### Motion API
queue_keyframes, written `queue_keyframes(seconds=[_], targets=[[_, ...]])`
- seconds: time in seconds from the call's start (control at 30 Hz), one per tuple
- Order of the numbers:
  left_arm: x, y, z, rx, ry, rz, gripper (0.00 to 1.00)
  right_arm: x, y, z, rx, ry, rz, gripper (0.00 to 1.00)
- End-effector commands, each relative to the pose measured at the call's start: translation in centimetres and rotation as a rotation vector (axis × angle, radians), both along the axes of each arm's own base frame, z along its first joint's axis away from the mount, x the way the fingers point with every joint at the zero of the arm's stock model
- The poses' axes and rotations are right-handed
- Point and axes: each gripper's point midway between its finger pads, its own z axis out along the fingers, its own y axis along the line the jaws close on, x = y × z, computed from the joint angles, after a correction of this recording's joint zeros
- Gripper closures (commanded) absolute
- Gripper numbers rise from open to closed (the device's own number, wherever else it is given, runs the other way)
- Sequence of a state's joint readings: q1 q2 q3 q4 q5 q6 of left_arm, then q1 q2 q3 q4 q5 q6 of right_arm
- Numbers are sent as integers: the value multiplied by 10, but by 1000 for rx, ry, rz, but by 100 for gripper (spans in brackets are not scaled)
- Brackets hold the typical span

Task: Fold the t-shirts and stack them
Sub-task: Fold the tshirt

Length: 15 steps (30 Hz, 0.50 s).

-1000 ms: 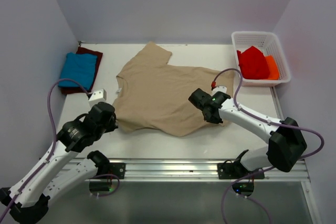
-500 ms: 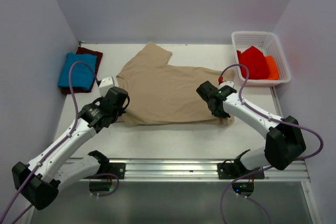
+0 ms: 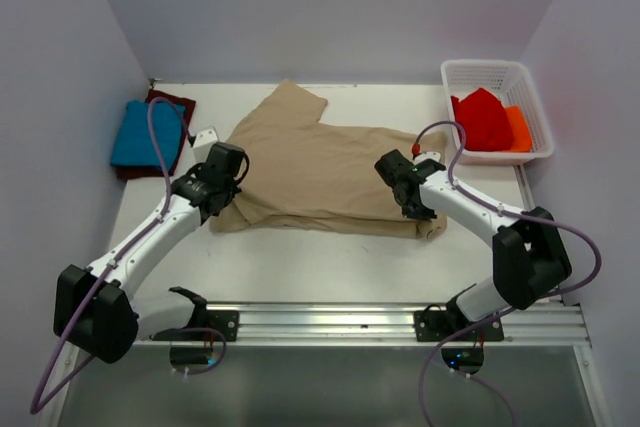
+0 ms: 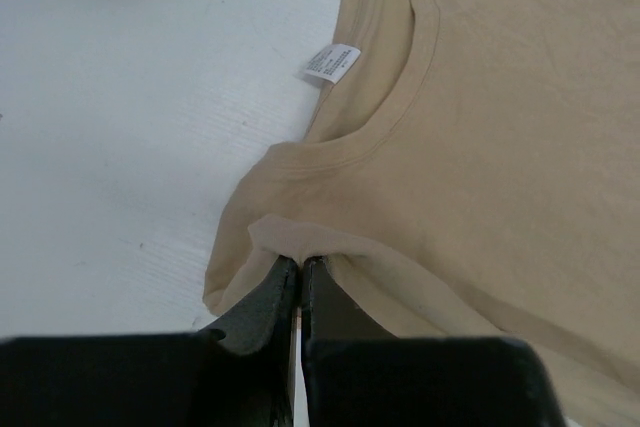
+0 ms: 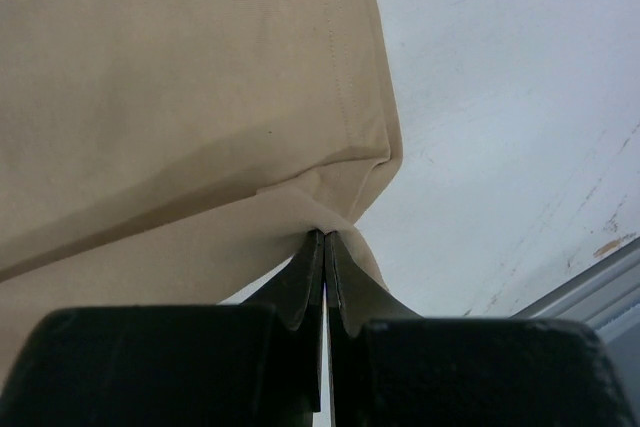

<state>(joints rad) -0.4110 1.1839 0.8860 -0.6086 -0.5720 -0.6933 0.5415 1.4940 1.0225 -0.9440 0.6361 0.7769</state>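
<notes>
left gripper [image 4: 300, 265] clamped on tan t-shirt [image 3: 330, 162] at its collar-side fold | right gripper [image 5: 325, 237] clamped on its hem corner | shirt spreads ahead of both, near edge folded over | soft, light, floppy: you should grip edges, stretch taut

The right gripper [image 5: 323, 242], jaws closed, pinches a folded edge of the tan t-shirt [image 5: 180, 77] beside the bare white table [image 5: 500, 117].
</notes>
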Motion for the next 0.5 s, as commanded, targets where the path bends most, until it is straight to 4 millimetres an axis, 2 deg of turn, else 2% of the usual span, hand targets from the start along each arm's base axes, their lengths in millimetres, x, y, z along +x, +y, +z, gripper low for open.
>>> queue_keyframes(seconds=[0.0,0.13,0.47], targets=[[31,-3,24,-19,-123,-10,100,14,5,1,8,-27,7,100],[47,1,28,-22,-147,-13,100,16,3,0,-9,-27,5,100],[76,1,40,-23,-171,-44,100,33,-9,12,-70,-30,-38,100]])
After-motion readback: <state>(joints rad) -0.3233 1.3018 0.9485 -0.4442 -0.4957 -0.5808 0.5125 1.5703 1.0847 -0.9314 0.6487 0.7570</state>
